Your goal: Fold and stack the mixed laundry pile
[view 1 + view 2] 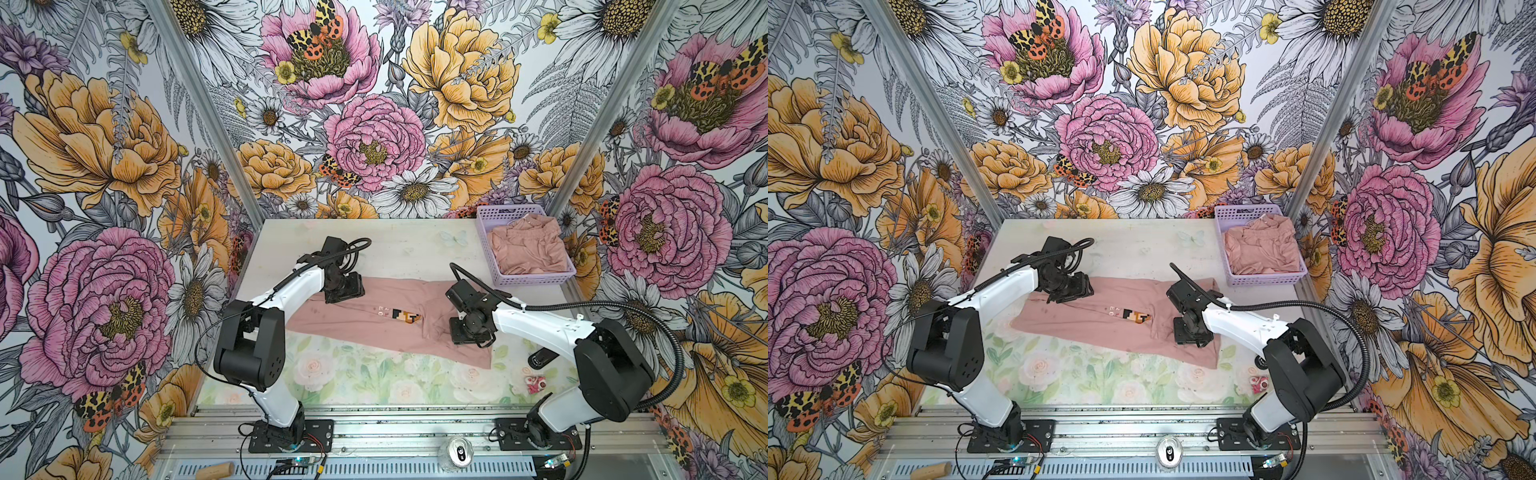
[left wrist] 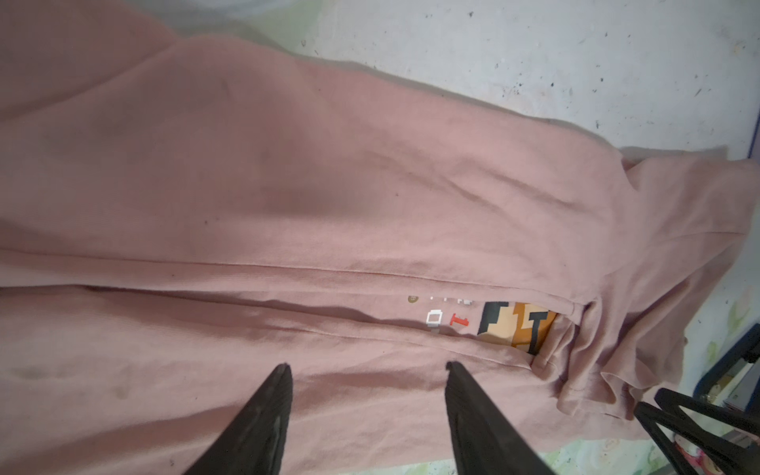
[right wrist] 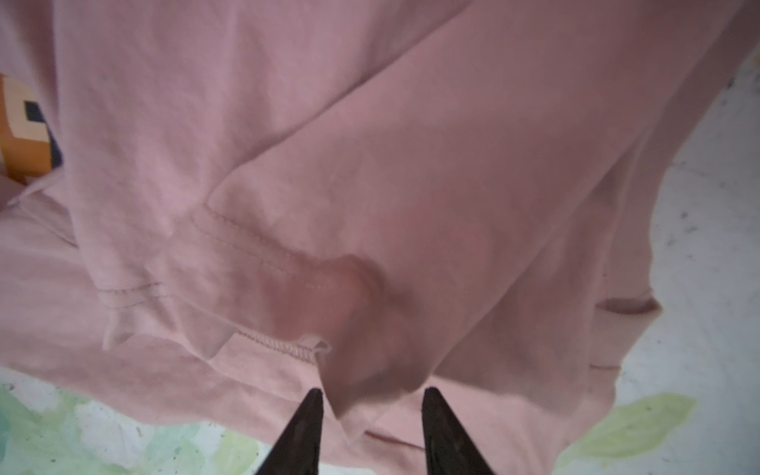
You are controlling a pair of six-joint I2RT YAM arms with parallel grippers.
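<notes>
In both top views the shirt (image 1: pixel 345 322) (image 1: pixel 1075 324) lies across the middle of the surface (image 1: pixel 407 245). It is dusty pink, with its long sides turned in to make a narrow band. A strip of the print (image 1: pixel 406 318) shows where the flaps meet. The left claw (image 1: pixel 344 292) hangs over the band's left end and the right claw (image 1: pixel 469 332) over its right end. More pink clothes (image 1: pixel 525 251) sit crumpled in the basket (image 1: pixel 536 277) at the far right corner. No folded stack shows anywhere. I judge the task to be early: this shirt is part folded and lacks its crosswise folds, and the basket's clothes are all left to do.

In the left wrist view, the left claw (image 2: pixel 366 366) has its tips well apart above the shirt (image 2: pixel 329 185), with nothing between them. The cloth looks soft, with shallow creases and faint dark smudges. The print (image 2: pixel 514 325) peeps out between the flaps.

In the right wrist view, the right claw (image 3: pixel 372 392) has its tips partly apart at the edge of the shirt (image 3: pixel 452 164). A loose corner of cloth lies between the tips with a gap on either side, so it looks unpinched. A stitched hem (image 3: pixel 255 242) lies rumpled over bunched layers, so this end is the untidier one.
</notes>
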